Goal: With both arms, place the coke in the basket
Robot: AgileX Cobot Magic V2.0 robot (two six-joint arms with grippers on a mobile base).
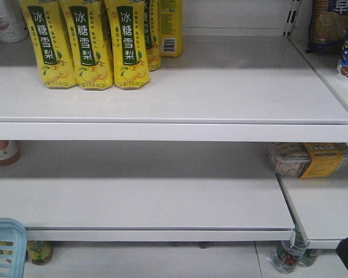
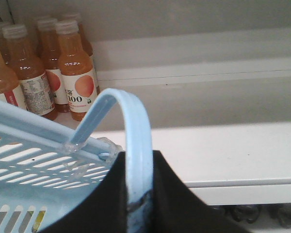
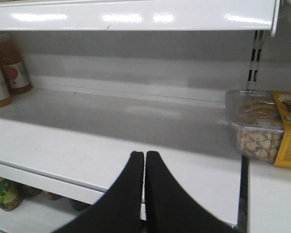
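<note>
Pale blue plastic fills the left wrist view: the basket [image 2: 34, 160] hangs tilted, its thin handle [image 2: 136, 145] arching up and running down between the black fingers of the left gripper [image 2: 138, 204], which is clamped on it. Behind the basket, on the far left of a white shelf, stand orange juice bottles [image 2: 75, 77] with white caps.

In the front view, only a corner of the basket [image 1: 6, 246] shows, low at the left edge. Yellow drink packs [image 1: 84, 43] with green labels stand at the far left of the top shelf [image 1: 220, 87]. The middle shelf [image 1: 162, 197] is bare across its centre, with a clear snack box [image 1: 310, 159] banded in yellow at the right.

The right wrist view shows the right gripper [image 3: 144, 194], its two pointed black fingers pressed tip to tip with nothing between them, hovering just off the near edge of the middle shelf. The snack box [image 3: 262, 128] sits ahead to its right.

The coke bottle appears in none of the views.
</note>
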